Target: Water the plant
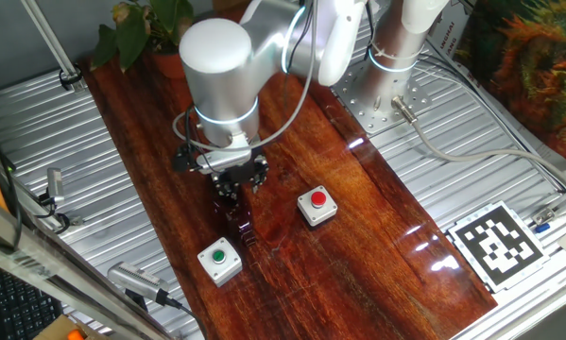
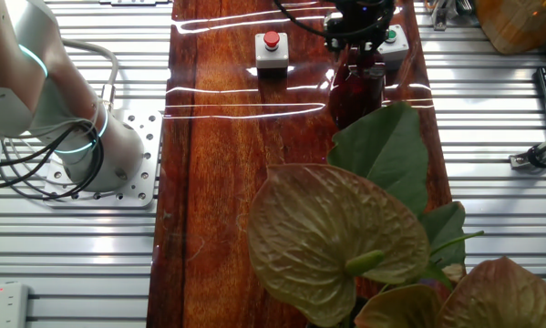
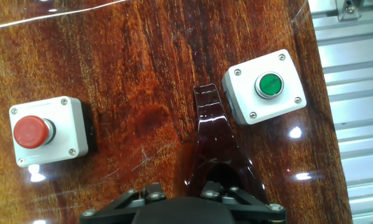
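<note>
Hand view, read left to right: at nine o'clock sits a white square box with a red push button, apart from everything else on the glossy dark wooden tabletop. At centre, running up from six o'clock, is the dark red translucent vessel, its spout pointing to twelve. At two o'clock, just beside the spout, is a white square box with a green push button.

My black two-finger gripper shows only as its base at the bottom edge, right over the vessel. I judge it is pinching the vessel, since that must carry the water, but I cannot tell from any view whether the claw is pressed on it or spread.

From one fixed view, the small potted plant with broad green leaves in a terracotta-orange pot stands at eleven o'clock, at the far end of the board, well apart from the gripper. I read the vessel as not yet lifted or tipped; pouring remains ahead.
</note>
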`<state>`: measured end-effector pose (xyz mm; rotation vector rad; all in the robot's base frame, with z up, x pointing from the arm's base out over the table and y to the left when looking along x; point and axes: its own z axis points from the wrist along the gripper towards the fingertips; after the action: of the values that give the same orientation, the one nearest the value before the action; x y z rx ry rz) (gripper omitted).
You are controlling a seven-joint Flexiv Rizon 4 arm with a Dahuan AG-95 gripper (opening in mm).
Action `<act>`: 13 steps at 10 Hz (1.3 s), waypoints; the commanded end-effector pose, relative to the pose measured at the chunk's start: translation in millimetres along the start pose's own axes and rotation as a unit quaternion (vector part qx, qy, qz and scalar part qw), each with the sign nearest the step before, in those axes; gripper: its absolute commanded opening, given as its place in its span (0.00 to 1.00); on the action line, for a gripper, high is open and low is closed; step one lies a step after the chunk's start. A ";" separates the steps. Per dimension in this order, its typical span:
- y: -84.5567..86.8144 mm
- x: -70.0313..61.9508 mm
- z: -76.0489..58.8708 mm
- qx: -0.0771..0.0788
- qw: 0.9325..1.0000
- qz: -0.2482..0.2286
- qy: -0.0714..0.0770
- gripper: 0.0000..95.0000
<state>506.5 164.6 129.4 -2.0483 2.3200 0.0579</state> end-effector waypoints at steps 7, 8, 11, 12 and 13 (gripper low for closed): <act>0.9 0.7 -0.6 0.017 1.000 -0.007 0.021 0.00; 1.0 0.5 -1.3 0.019 0.999 -0.009 0.028 0.00; 1.0 0.7 -1.4 0.015 1.000 0.009 0.018 0.00; 1.2 0.6 -2.6 0.014 1.000 0.012 0.019 0.00; 1.4 0.5 -5.2 0.014 1.000 0.012 0.024 0.00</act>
<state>504.0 163.2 132.7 -2.0245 2.3546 -0.0242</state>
